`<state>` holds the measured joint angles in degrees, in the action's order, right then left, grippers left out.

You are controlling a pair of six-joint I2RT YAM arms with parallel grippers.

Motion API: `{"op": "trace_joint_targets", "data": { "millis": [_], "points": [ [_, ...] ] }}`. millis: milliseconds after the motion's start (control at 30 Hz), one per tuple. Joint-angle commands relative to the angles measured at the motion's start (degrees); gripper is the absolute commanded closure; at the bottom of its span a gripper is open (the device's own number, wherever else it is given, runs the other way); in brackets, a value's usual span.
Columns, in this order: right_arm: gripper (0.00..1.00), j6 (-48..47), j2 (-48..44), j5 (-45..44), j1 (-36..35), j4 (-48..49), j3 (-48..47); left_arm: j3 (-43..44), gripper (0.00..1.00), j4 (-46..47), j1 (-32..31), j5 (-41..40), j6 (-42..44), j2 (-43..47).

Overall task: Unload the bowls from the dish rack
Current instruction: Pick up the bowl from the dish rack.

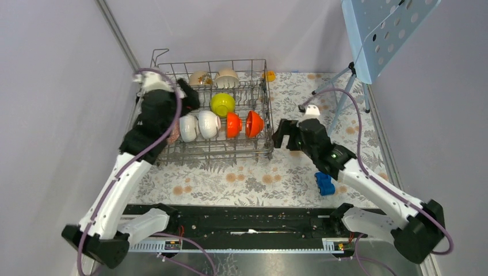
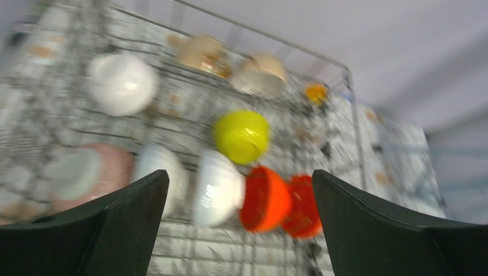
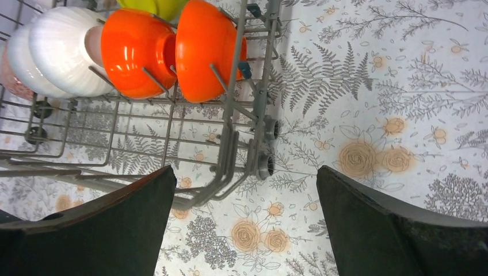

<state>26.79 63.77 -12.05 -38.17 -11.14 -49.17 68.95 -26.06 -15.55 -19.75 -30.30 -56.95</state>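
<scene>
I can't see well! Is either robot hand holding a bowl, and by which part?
Nothing is held. The left gripper and right gripper are both open and empty; the bowls sit in the rack.

The dish rack (image 1: 218, 156) sits toward the far left corner of the desk (image 1: 259, 178). Inside it, a row of bowls (image 1: 208, 123) stands on edge along the near side, with two bowls just behind the row and two more bowls (image 1: 227, 78) at the far side. A small round item (image 1: 269, 75) lies just beyond the rack's far right corner. A toy car (image 1: 325, 184) lies toward the near right edge, and a tripod stand (image 1: 382, 31) is at the far right corner.
</scene>
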Motion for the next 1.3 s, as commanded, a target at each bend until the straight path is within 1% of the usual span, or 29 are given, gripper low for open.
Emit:
{"op": "trace_joint_targets", "data": {
  "millis": [0, 33, 100, 200, 300, 333, 367, 433, 533, 667, 733, 767, 833, 967, 1033, 1133, 1167, 1267],
  "points": [
    [0.00, 4.81, -7.14, -2.12, -0.33, 3.76, 7.15, 4.25, 0.01, 1.01, -15.80, -4.38, 1.88, -4.67],
    [0.00, 6.12, -8.34, -1.09, -0.28, 4.40, 8.26, 4.66, 0.01, 1.10, -17.06, -4.15, 1.27, -5.46],
    [0.00, 4.28, -10.08, 2.52, -0.31, 6.04, 9.74, 4.18, 0.01, 2.76, -17.40, -2.39, -0.28, -6.18],
    [0.00, 1.29, -12.41, 8.40, -0.27, 8.62, 12.12, 0.07, 0.01, 9.04, -17.25, 0.99, -1.28, -5.29],
    [0.00, 0.56, -15.81, 13.38, -0.29, 13.37, 15.69, -5.45, 0.01, 18.79, -16.93, 10.99, -0.98, -4.37],
    [0.00, 0.59, -17.06, 13.86, -0.31, 14.79, 17.12, -6.65, 0.02, 21.45, -16.78, 14.91, -1.36, -4.85],
    [0.00, 0.81, -18.74, 13.93, -0.30, 16.12, 18.57, -6.92, 0.02, 22.74, -16.79, 18.08, -2.06, -6.17],
    [0.00, 1.29, -20.57, 12.96, -0.26, 18.06, 20.69, -5.33, 0.04, 22.41, -16.79, 23.85, -3.23, -10.09],
    [0.02, 1.62, -21.54, 12.33, -0.32, 18.33, 22.04, -4.15, 0.06, 22.62, -16.79, 29.22, -4.80, -15.41],
    [0.08, 3.38, -20.53, 8.82, -0.24, 17.30, 21.79, -4.97, 0.09, 25.85, -16.71, 31.23, -7.66, -19.10],
    [0.15, 5.71, -19.09, 5.34, -0.30, 16.80, 21.42, -3.52, 0.10, 25.89, -16.70, 32.00, -8.58, -22.47],
    [0.19, 6.74, -18.23, 3.94, -0.25, 16.69, 21.06, -2.45, 0.09, 25.62, -16.70, 32.17, -8.70, -23.92],
    [0.24, 8.84, -16.18, 2.90, -0.32, 17.35, 20.41, -0.50, 0.07, 25.25, -16.70, 32.65, -8.99, -26.99],
    [0.25, 10.92, -13.24, 3.32, -0.33, 20.33, 19.74, 1.11, 0.08, 25.88, -16.57, 32.79, -10.11, -31.00],
    [0.26, 11.25, -12.37, 3.32, -0.27, 21.70, 19.37, 2.39, 0.13, 25.80, -16.62, 32.86, -10.06, -33.05],
    [0.26, 11.21, -11.22, 3.32, -0.28, 22.59, 18.50, 5.41, 0.27, 23.03, -16.56, 32.48, -8.47, -36.61],
    [0.26, 11.15, -11.00, 3.33, -0.25, 22.66, 18.21, 6.29, 0.30, 21.99, -16.47, 32.01, -8.06, -37.45],
    [0.27, 10.99, -10.86, 3.09, -0.30, 23.16, 17.75, 7.02, 0.32, 21.18, -15.99, 30.72, -7.91, -39.03]
  ]
}}
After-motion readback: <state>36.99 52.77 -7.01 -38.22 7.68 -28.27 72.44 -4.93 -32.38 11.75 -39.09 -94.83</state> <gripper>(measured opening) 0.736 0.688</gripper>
